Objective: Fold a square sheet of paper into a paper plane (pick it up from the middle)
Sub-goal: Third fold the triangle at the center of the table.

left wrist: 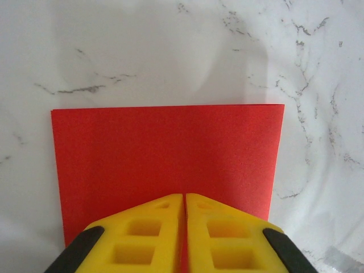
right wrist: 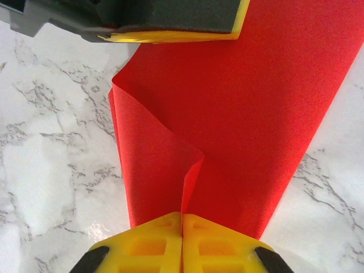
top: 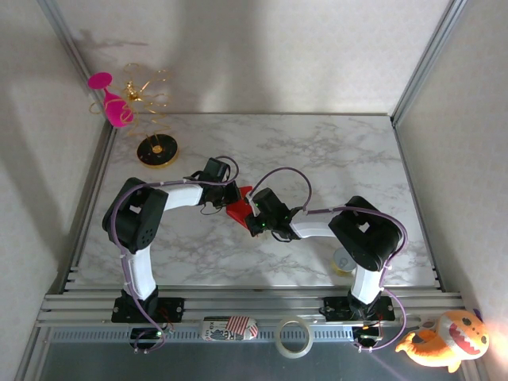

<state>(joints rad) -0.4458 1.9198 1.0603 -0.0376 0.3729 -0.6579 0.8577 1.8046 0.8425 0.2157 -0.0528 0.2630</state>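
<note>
jaws: left gripper shut and pressing down on the square sheet of paper, right gripper pinched tight on it | where: over the middle of the marble table | feel: thin, floppy, tears easy, best held by its edges

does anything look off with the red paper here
Yes: the red paper buckles into a raised ripple just ahead of the right gripper instead of lying flat. At the left gripper, on the opposite edge, it looks smooth.
</note>
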